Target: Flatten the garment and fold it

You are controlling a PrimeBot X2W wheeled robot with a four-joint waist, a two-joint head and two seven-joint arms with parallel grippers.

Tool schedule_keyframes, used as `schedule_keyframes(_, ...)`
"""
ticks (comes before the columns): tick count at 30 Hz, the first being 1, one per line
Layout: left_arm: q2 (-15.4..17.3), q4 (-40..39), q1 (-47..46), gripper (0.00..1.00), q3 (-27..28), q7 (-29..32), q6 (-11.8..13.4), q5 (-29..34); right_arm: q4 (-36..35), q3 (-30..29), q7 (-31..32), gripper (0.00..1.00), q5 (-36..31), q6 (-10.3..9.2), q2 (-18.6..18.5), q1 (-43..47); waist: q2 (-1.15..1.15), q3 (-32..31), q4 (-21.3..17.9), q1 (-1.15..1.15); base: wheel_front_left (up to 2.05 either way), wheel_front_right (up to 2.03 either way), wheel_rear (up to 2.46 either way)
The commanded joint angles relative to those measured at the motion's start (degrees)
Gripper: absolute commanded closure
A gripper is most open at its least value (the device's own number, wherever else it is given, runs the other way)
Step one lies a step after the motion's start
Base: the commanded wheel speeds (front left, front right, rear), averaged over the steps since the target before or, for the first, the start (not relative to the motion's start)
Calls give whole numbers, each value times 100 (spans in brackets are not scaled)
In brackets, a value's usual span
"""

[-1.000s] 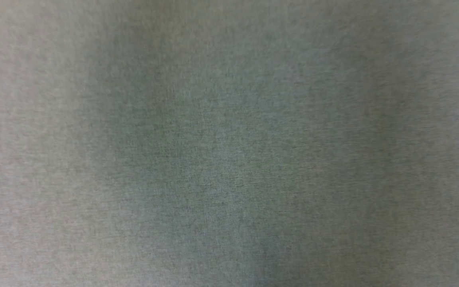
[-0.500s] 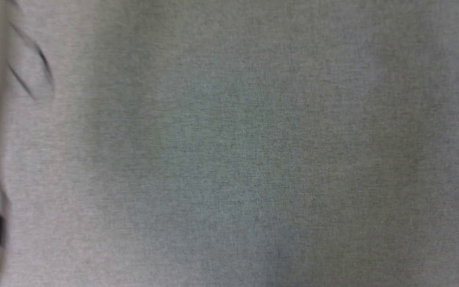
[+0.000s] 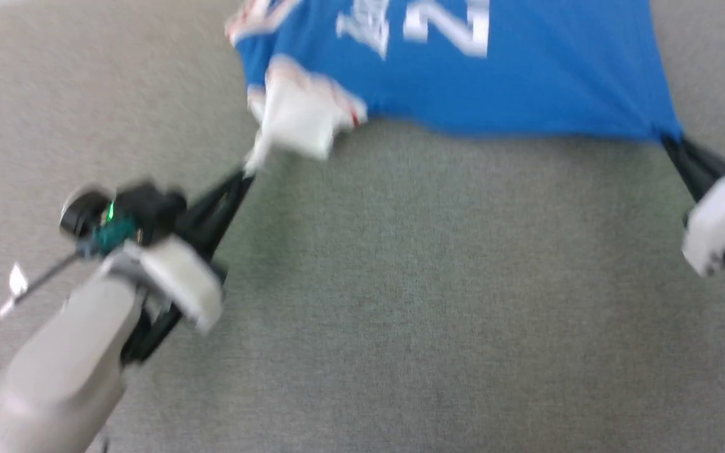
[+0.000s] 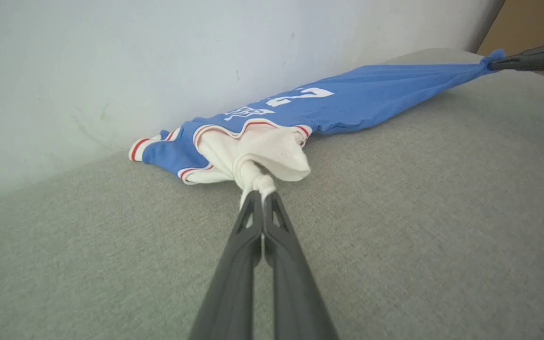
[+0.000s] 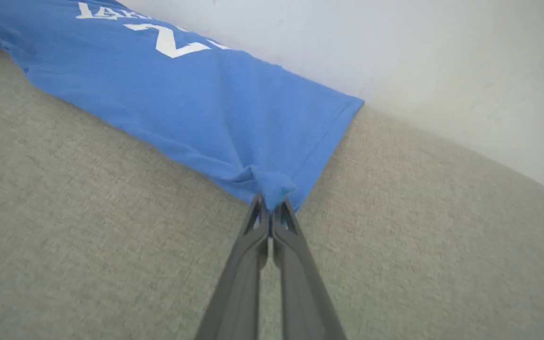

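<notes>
Closest to me, my left gripper (image 4: pixel 262 191) has its two fingers pressed together on a twisted pinch of the white sleeve (image 4: pixel 272 151). My right gripper (image 5: pixel 271 204) is clamped just as tight on the near corner of the blue hem (image 5: pixel 272 186). Nothing else is in either claw. Beyond both sets of fingertips the garment (image 3: pixel 494 82) lies on the grey cloth surface (image 3: pixel 400 283), number side up. It is drawn out between my two arms, so its long axis runs side to side across my view, collar end toward my left and hem toward my right. The near edge sags a little between the two grips, and the sleeve is bunched rather than spread. Farther off, the far edge lies close beside the pale wall (image 4: pixel 111 71). Both arms look about equally near the cloth, each at its own end. I judge the coming move depends on pulling along that axis and back toward me, away from the wall, to get room to flatten.
</notes>
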Motion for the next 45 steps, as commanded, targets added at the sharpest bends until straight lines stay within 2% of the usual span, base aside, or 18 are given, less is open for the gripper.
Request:
schedule_keyframes(1, 184, -132, 243, 100, -86, 56, -36, -56, -54, 4, 71, 100, 133, -12, -135, 235, 0, -705, 140, 2, 0, 0, 0)
schedule_keyframes(4, 552, -430, 714, 100, -295, 193, -36, -138, -85, -69, 307, 100, 364, -12, -367, 683, 0, -1019, 176, 2, 0, 0, 0)
schedule_keyframes(9, 898, -1011, 1460, 100, -510, 344, 19, -264, -127, -205, 786, 100, 776, -12, -647, 1465, 0, -1489, 236, 2, 0, 0, 0)
schedule_keyframes(17, 1111, -2193, 2729, 100, -969, 615, 340, -556, -734, -495, 1505, 100, 1330, -12, -1043, 2804, 0, -1969, 239, 2, 0, 0, 0)
schedule_keyframes(21, 1102, -2576, 3206, 100, -1286, 804, 463, -603, -968, -786, 1794, 100, 1282, -12, -1172, 3433, 0, -2064, 207, 2, 0, 0, 0)
schedule_keyframes(27, 963, -2590, 3270, 100, -1342, 663, 568, -499, -1255, -1499, 1741, 100, 1046, -12, -951, 3898, 0, -1981, 152, 2, 0, 0, 0)
schedule_keyframes(36, 784, -2602, 2422, 100, -635, 75, 888, -82, -1934, -2543, 1492, 100, 677, -12, -456, 3743, 0, -1447, 102, 2, 0, 0, 0)
schedule_keyframes(40, 678, -2498, 1967, 100, -418, 27, 873, 0, -2060, -2842, 1592, 100, 486, -12, -272, 3521, 0, -1143, 84, 2, 0, 0, 0)
schedule_keyframes(45, 524, -2174, 1376, 100, -300, 70, 733, 52, -1927, -3108, 1762, 100, 105, -12, -54, 3086, 0, -766, 74, 2, 0, 0, 0)
